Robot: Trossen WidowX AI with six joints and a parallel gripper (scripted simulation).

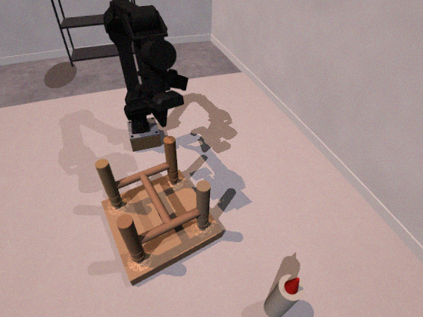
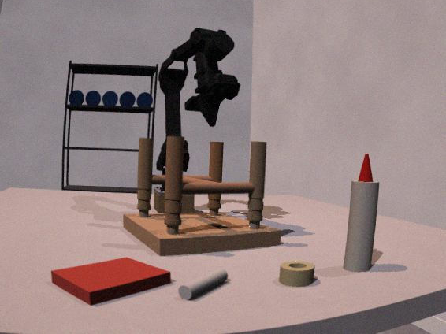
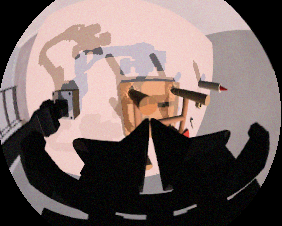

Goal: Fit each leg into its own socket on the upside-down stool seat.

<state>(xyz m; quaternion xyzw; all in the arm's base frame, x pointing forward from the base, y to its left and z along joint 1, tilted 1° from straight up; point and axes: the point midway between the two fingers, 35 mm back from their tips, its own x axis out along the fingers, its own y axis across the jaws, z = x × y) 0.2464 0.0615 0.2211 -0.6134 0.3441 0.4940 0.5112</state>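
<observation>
The wooden stool (image 1: 161,209) lies upside down with its square seat (image 2: 202,233) flat on the table. All four brown legs stand upright in the seat's corner sockets, joined by an H of crossbars (image 1: 157,196). My gripper (image 2: 211,120) is shut and empty. It hangs above and behind the stool, apart from the far leg (image 1: 170,158). It also shows in the top view (image 1: 162,121). In the wrist view the closed fingers point down at the stool (image 3: 156,99) from a distance.
A grey cylinder with a red cone tip (image 2: 362,222) stands at the right. A tan ring (image 2: 297,272), a small grey rod (image 2: 202,284) and a red flat block (image 2: 110,279) lie in front of the stool. A black shelf rack (image 2: 108,128) stands behind.
</observation>
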